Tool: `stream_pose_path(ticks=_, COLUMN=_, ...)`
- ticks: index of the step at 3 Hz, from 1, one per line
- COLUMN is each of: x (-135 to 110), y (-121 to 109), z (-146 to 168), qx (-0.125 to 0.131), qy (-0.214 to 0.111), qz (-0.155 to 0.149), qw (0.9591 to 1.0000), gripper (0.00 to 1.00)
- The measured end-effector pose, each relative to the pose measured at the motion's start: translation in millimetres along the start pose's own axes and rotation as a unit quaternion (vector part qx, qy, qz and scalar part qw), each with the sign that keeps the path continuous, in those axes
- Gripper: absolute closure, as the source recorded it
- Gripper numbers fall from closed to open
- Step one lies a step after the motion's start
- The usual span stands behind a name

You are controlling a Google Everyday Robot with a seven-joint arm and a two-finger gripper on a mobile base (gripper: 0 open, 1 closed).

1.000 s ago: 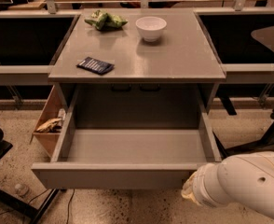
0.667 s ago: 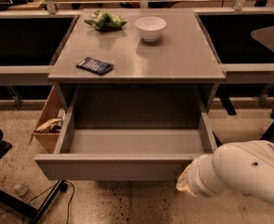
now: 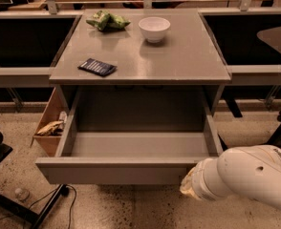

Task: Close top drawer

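Observation:
The top drawer (image 3: 112,173) is a wide grey drawer with a plain flat front. It stands pulled far out of the cabinet, and its deep tray (image 3: 140,144) is empty. My gripper (image 3: 188,187) is at the end of the white arm at the lower right. It is right at the right end of the drawer's front panel. The arm covers the front's right corner, so I cannot see whether it touches.
On the grey cabinet top (image 3: 188,61) are a white bowl (image 3: 154,29), a green bag (image 3: 106,20) and a dark blue packet (image 3: 97,67). A light brown wooden box (image 3: 48,123) stands at the cabinet's left. Cables and a black stand lie on the floor at the lower left.
The arm has moved a little toward the cabinet, against the drawer front. The drawer front has gone back a little toward the cabinet.

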State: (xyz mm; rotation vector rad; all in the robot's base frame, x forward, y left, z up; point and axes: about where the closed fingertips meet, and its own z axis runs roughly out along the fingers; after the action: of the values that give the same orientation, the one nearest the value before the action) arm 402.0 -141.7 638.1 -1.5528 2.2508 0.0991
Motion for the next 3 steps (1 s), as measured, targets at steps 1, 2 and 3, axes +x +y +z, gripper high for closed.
stream_pose_path(ticks=1, x=-9.9, y=-24.8, z=14.4, qx=0.011, qy=-0.022, qz=-0.021, qw=0.9995, gripper=1.00)
stream_pose_path(ticks=2, x=-9.7, y=-24.1, z=14.1, qx=0.011, qy=-0.022, qz=-0.021, qw=0.9995, gripper=1.00)
stream_pose_path(ticks=3, x=-16.6, y=-55.8, z=21.6, qx=0.006, qy=-0.031, qz=-0.039, qw=0.9987, gripper=1.00)
